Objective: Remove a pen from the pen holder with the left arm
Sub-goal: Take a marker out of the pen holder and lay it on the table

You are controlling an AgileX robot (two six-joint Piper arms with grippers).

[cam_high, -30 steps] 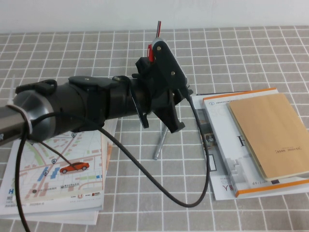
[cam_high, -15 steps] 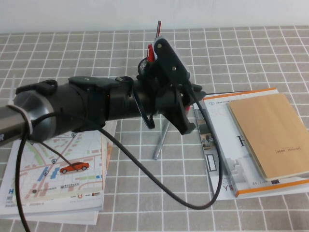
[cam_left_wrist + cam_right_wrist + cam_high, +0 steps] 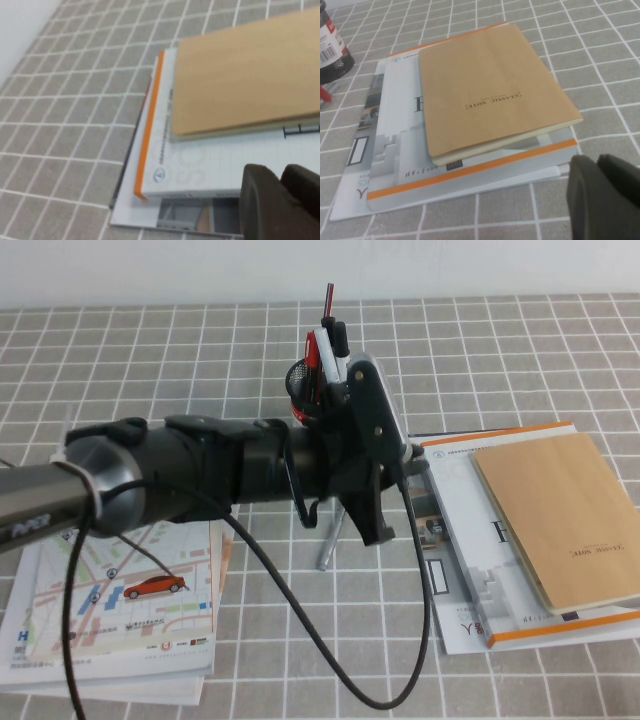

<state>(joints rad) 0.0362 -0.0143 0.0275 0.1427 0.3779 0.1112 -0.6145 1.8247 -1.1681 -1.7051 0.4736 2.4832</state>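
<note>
Far middle of the tiled counter (image 3: 500,360): a black mesh pen holder (image 3: 298,380), upright, with a red pen (image 3: 313,350) and a black pen (image 3: 339,340) standing inside it. Just on its near side: the left claw (image 3: 375,528), at the end of the arm stretched in from the left, fingers pressed together on nothing, tilted down toward the right. Below that claw, flat on the counter: 1 silver pen (image 3: 328,545). On the right: a tan notebook (image 3: 560,520) stacked on a white book (image 3: 470,590) with an orange band. Near left: a map leaflet (image 3: 130,590), partly under the arm. Close by the book stack: the right claw (image 3: 600,195), fingers together and empty, seen only from its own wrist.
</note>
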